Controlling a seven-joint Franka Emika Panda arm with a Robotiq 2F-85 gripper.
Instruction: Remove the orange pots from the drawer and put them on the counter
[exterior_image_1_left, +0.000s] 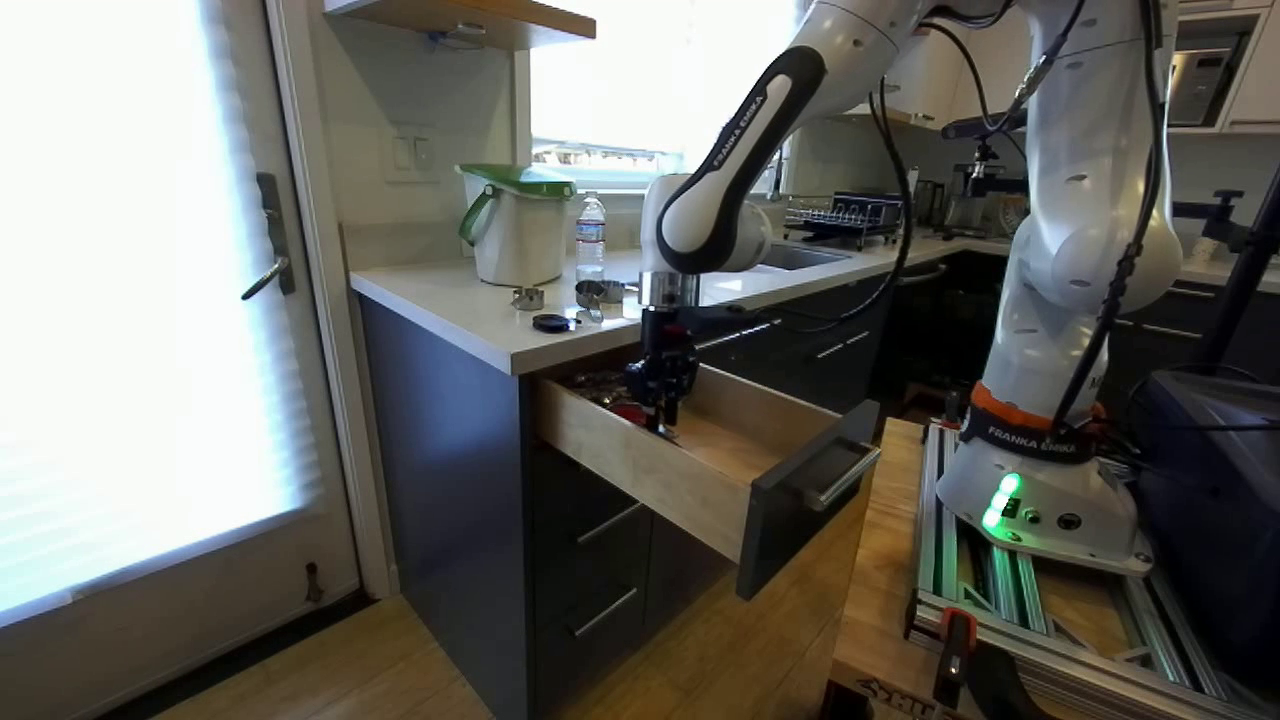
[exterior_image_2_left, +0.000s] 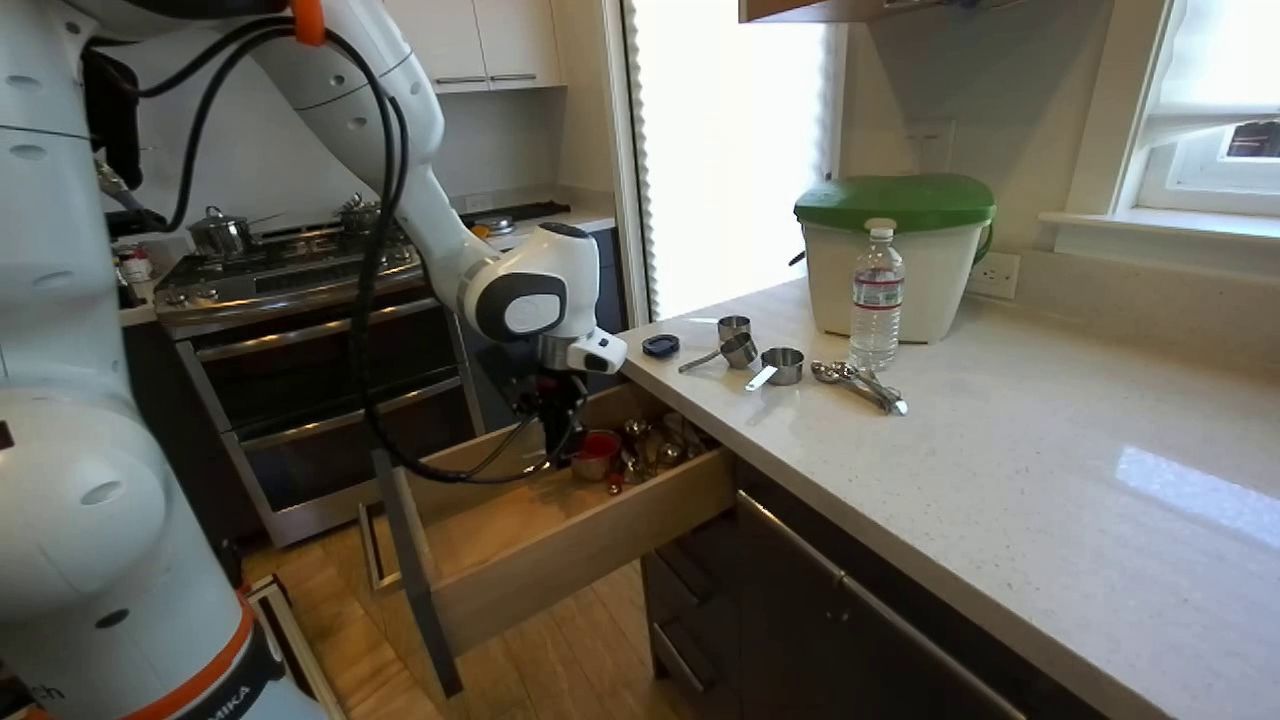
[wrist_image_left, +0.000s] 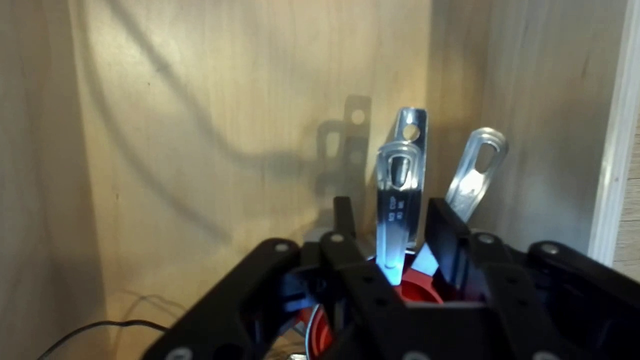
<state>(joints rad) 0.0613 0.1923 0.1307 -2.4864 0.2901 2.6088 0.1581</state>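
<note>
The gripper (wrist_image_left: 391, 206), jaws apart, straddles overlapping steel measuring-cup handles (wrist_image_left: 392, 220), probably because they offer the slimmest hold. Near it, the red measuring cup (exterior_image_2_left: 597, 446) sits inside the wooden drawer (exterior_image_2_left: 600, 548), likely meant for the tabletop (exterior_image_2_left: 1010, 480).

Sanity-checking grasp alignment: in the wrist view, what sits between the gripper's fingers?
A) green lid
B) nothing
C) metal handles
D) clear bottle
C: the wrist view shows flat metal handles, one with lettering, between the parted fingers of the gripper.
</note>
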